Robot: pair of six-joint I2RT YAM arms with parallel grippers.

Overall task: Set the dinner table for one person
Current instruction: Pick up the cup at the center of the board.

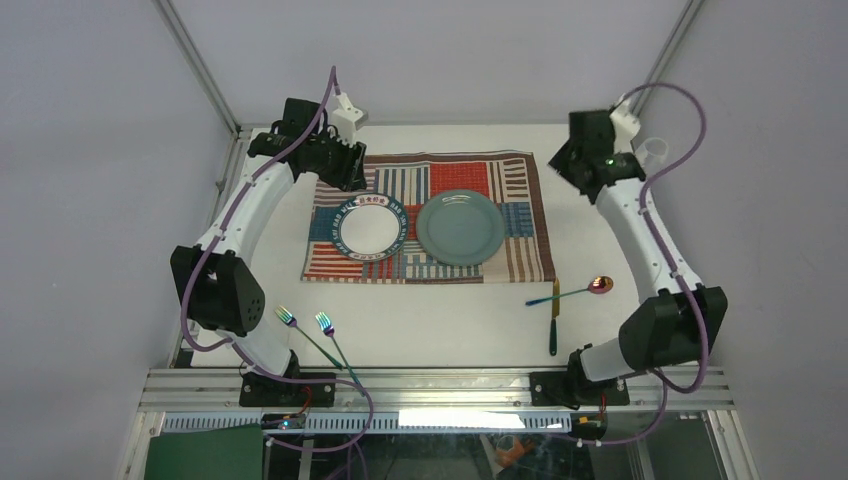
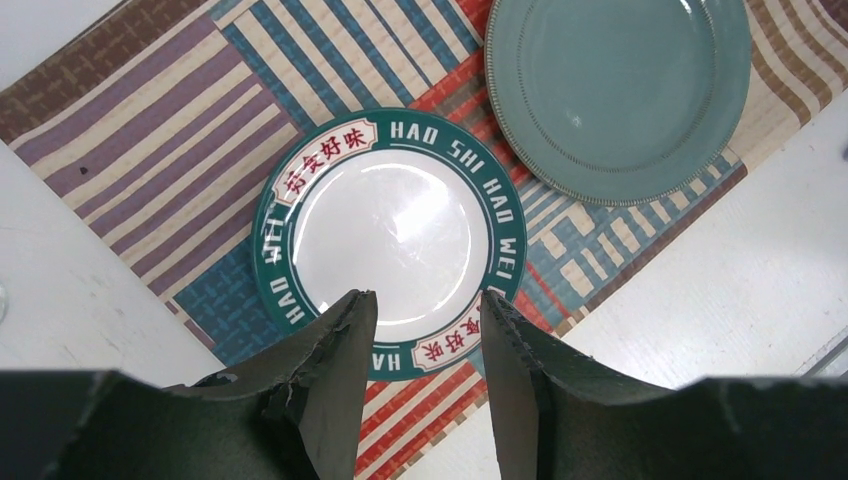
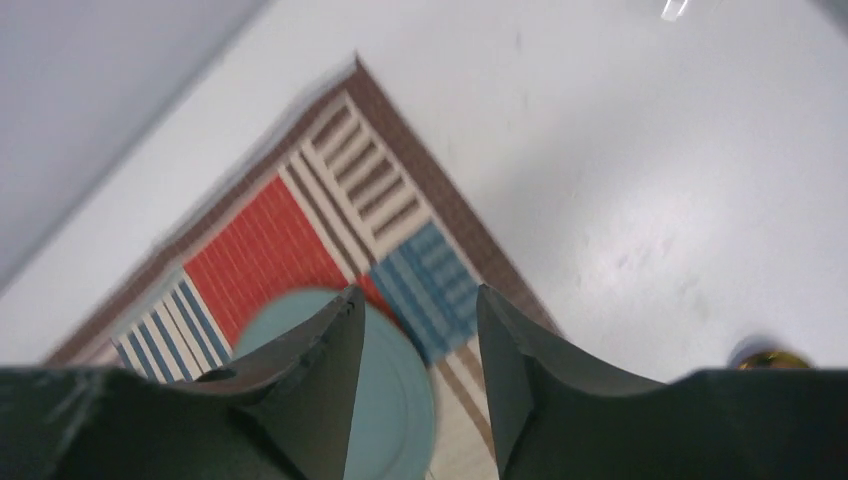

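At the near edge of the white worktop (image 1: 450,320), one fork (image 1: 300,332) and a second fork (image 1: 336,345) lay at left. A knife (image 1: 553,325) crossed by a spoon (image 1: 590,288) lay at right, with bare surface between the two groups. Beyond, the striped placemat (image 1: 460,175) carried a white plate (image 1: 370,228) and a teal plate (image 1: 460,227) side by side, both within its edges. The left pincer (image 2: 428,300) hung over the white plate, jaws partly apart and empty. The right pincer (image 3: 415,295) hung over the mat's far-right corner, jaws likewise apart and empty.
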